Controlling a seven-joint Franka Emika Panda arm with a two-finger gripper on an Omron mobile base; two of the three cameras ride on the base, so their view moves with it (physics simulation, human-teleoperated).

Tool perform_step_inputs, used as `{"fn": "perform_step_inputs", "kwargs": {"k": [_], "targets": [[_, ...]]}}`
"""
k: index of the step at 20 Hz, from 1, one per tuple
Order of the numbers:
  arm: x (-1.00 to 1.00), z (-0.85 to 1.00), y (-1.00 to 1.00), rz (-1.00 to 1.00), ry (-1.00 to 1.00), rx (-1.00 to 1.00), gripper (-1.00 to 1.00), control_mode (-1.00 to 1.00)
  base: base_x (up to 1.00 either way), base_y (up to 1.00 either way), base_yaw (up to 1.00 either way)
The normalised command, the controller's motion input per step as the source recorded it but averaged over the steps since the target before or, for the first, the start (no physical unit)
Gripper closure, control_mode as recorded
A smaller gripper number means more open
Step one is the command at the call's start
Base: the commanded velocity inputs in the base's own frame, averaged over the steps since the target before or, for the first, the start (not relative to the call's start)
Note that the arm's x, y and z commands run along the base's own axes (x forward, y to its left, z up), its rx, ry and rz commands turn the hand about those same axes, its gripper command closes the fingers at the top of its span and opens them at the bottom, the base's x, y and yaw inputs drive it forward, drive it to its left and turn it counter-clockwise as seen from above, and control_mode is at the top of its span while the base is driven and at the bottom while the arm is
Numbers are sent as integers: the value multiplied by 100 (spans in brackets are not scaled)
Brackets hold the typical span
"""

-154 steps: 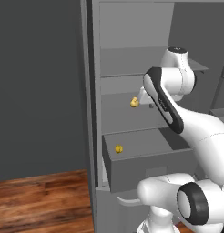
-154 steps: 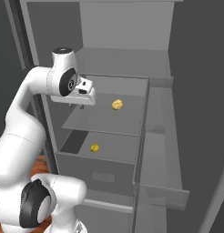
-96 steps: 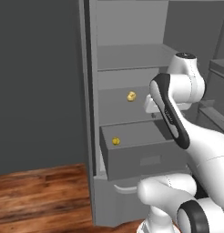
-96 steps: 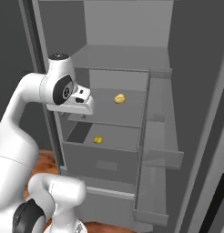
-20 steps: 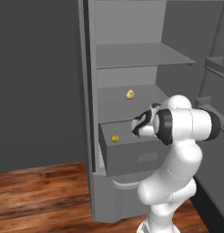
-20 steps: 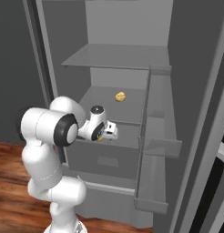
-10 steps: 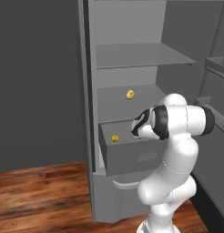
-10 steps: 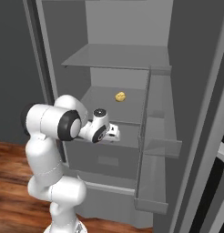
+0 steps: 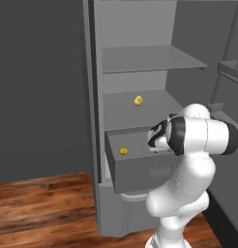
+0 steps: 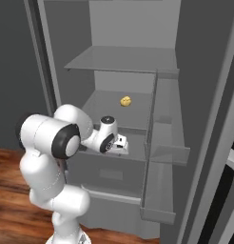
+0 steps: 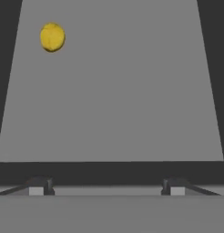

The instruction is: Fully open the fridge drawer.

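The claw (image 11: 106, 191) hangs just over the front rim of the fridge drawer (image 9: 140, 167), fingertips spread wide and pinching nothing, looking down into the bin. The drawer sits part-way out of the fridge's lower section, its long axis running side to side, its flat front panel facing the robot with a small recessed handle (image 9: 161, 171) below the claw, toward 6 o'clock in the left base view. A pull toward the robot would likely finish the opening. Inside, a yellow lump (image 11: 52, 37) lies at 11 o'clock in the hand view. Farther back, another yellow lump (image 10: 126, 101) rests on a shelf (image 10: 109, 107); the door shelves (image 10: 167, 143) stand at 3 o'clock
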Motion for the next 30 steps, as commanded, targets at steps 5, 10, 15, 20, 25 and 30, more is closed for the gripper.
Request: {"fn": "perform_step_inputs", "kwargs": {"k": [5, 10, 15, 20, 25, 30], "targets": [[-92, -15, -29, -4, 7, 0, -100, -100, 0, 0, 0], [-86, -13, -26, -3, 7, 0, -100, -100, 0, 0, 0], [-81, -3, -20, -3, 3, 1, -100, -100, 0, 0, 0], [-58, 8, -12, -3, -3, 3, -100, -100, 0, 0, 0], [-6, 73, 0, -11, -21, 4, -100, -100, 0, 0, 0], [-1, 18, 0, 0, -4, 0, -100, -100, 0, 0, 0]]}}
